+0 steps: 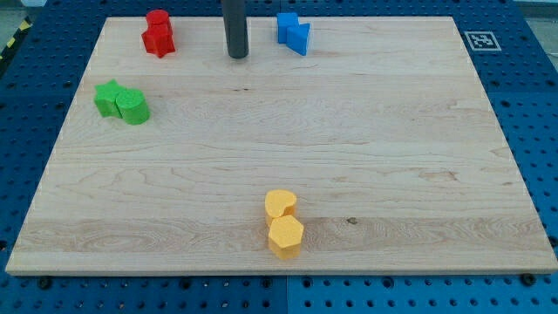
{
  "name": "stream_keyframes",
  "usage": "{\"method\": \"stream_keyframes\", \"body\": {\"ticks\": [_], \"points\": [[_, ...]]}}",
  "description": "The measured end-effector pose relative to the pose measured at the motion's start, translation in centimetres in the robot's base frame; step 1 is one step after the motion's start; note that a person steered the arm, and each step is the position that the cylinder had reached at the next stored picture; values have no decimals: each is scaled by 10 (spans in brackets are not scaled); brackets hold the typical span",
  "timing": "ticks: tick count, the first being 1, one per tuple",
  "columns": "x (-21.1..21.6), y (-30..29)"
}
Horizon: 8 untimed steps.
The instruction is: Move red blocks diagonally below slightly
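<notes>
So we've got a big light wooden board (288, 157) sitting on a blue pegboard bench (532, 131), with a small black-and-white marker tag (480, 40) at the far right corner and what looks like a strip of hazard tape (10, 44) off the far left edge. By our read the task hasn't really started: the red blocks (159, 34), two of them touching, one looks like a cylinder and the other a star-ish shape, sit close to the far left corner, and nothing is pressing on them. They need a short nudge toward the near edge and sideways, so all of that is left to do. My tip (238, 55) rests near the far edge, between the red pair and the blue blocks (294, 32), near both but clear of them. There's no pincer on this rig, just the rod, so nothing to open or close. The green pair (121, 103) hugs the left edge, the yellow pair (283, 222) sits by the near edge around the middle.
</notes>
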<state>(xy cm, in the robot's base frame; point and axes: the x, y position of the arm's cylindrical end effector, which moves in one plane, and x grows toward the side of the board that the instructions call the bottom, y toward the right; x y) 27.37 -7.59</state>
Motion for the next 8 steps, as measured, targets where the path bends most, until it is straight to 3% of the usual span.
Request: {"method": "stream_keyframes", "body": {"ticks": [2, 3, 5, 8], "points": [[-62, -26], [-81, -68], [-82, -156], [-82, -190]]}}
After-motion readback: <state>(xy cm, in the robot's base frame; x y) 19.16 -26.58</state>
